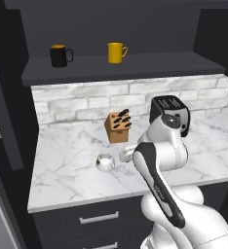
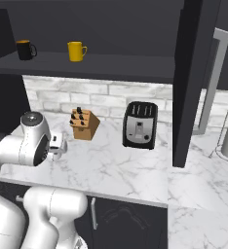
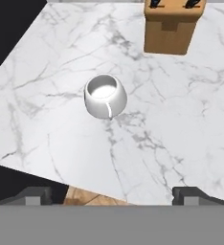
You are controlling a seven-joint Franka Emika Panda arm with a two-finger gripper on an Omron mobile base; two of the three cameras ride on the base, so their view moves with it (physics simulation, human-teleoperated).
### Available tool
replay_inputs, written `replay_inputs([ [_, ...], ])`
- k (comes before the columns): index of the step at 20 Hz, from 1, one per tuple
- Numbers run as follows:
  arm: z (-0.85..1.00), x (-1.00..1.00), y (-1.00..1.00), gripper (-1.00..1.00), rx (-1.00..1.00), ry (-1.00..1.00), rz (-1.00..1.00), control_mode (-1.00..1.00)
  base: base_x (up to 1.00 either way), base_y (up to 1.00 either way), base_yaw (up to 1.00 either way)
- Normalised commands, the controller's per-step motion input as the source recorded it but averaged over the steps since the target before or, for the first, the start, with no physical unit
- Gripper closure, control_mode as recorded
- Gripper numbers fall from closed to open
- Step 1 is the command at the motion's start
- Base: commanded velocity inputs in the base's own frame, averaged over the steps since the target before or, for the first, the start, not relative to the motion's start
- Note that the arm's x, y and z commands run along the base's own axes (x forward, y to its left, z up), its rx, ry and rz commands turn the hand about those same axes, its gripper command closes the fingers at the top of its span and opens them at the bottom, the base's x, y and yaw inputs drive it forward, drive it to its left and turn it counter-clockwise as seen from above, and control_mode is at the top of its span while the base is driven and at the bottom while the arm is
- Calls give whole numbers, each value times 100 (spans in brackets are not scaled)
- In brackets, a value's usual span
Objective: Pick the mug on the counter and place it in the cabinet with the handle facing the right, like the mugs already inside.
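Mug point(image 1: 105, 162) upright toward the front edge of the counter point(image 1: 62, 175) in the left base view, well short of the knife block point(image 1: 118, 127) nearer the back wall, apart from everything; up on the cabinet point(image 1: 135, 65) shelf, black mug point(image 1: 59, 55) and yellow mug point(image 1: 116, 52) with handles turned right; arm bent over the front edge just right of the mug. Right base view: same counter point(image 2: 116, 170), toaster point(image 2: 140, 125) and knife block point(image 2: 84, 124) along the back, both shelf mugs, black point(image 2: 24, 49) and yellow point(image 2: 76, 51), above; white mug hidden behind the arm. Hand view: gripper point(image 3: 114, 196) poised above the mug point(image 3: 106, 95), finger tips point(image 3: 35, 195) wide apart at the bottom corners, nothing between them; mug well ahead of the tips, roughly on their centre line, open mouth up, thin dark mark on its near side, handle not clearly made out. Probably best: centre over the mug before descending, straddle the rim or body without knocking the handle, close only once low enough, note which way the handle faces for the turn needed on the shelf.
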Motion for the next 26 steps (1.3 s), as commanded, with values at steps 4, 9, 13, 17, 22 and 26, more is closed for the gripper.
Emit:
replay_inputs([
  [4,-26,2,19,-100,0,0,5,-100,0,0,0],
  [9,-30,8,20,-100,0,0,4,-100,0,0,0],
  [13,-29,10,18,-100,0,0,3,-100,0,0,0],
  [17,-26,21,11,-100,0,0,1,-100,0,0,0],
  [22,-19,25,3,-100,0,0,0,-100,0,0,0],
  [26,-26,24,2,-100,0,0,1,-100,0,0,0],
])
